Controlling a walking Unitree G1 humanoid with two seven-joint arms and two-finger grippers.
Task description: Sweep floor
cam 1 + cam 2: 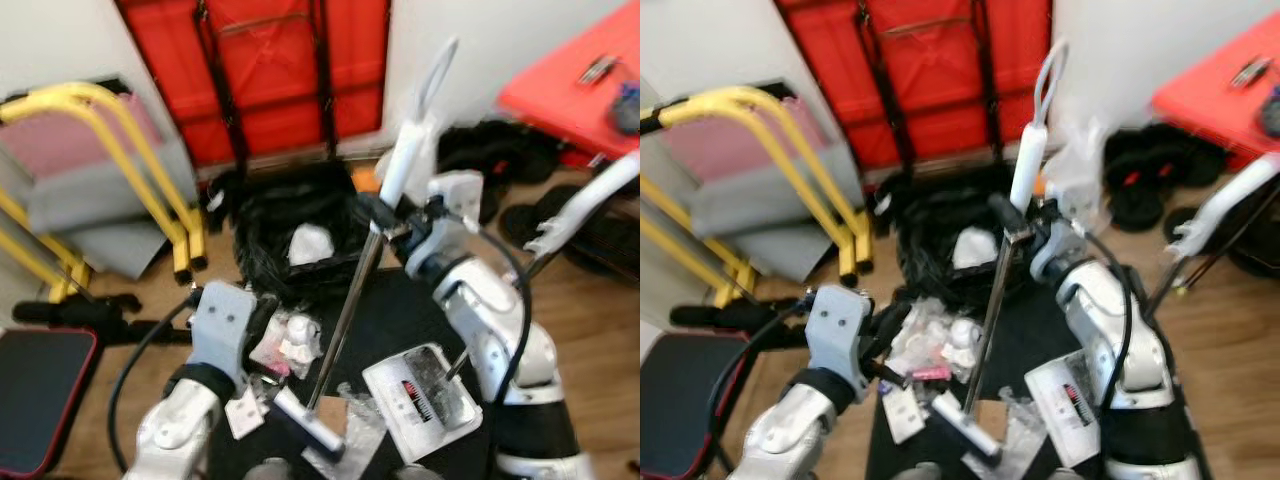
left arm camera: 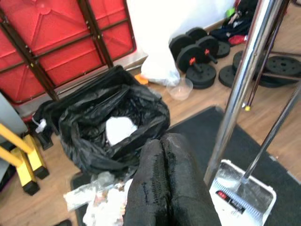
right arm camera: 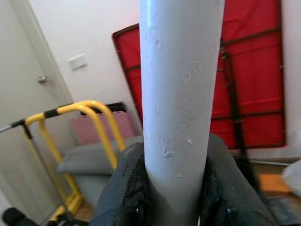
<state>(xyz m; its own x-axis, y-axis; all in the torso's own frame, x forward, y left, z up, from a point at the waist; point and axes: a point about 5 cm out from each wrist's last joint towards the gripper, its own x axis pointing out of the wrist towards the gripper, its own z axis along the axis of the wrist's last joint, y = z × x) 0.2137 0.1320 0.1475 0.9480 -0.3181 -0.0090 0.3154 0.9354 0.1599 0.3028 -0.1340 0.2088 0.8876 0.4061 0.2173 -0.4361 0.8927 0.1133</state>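
Right gripper (image 1: 385, 218) clamped the broom pole (image 1: 345, 318), left gripper (image 2: 162, 188) pressed closed and empty; a hard stroke risked scattering the litter pile (image 1: 285, 345) past the dustpan (image 1: 425, 398).

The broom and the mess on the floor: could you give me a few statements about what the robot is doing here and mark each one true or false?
1. The right hand is closed around the broom handle. True.
2. The left hand grips the broom as well. False: its fingers are pressed together, holding nothing, beside the pole.
3. The black trash bag stands open with something white inside. True.
4. The white dustpan sits on the red table. False: it lies on the dark mat on the floor.
5. Litter lies on the floor near the broom head. True.
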